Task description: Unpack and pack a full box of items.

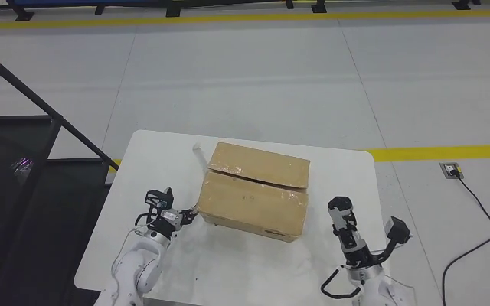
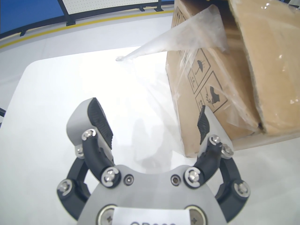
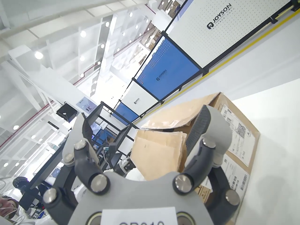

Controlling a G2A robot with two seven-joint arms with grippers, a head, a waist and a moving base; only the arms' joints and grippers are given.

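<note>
Box [image 1: 256, 191] sits mid-counter [image 1: 153, 161], flaps down but loose, with a clear tape strip [image 2: 187, 38] peeling off one end. Left claw [image 2: 147, 107] released, low over the counter, just beside the box's corner. Right claw [image 3: 144, 115] released, near the box's other side, not touching.

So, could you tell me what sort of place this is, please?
Probably a factory or industrial hall: yellow line on the grey floor, pegboard partition panels, and a high ceiling with rows of lamps.
</note>
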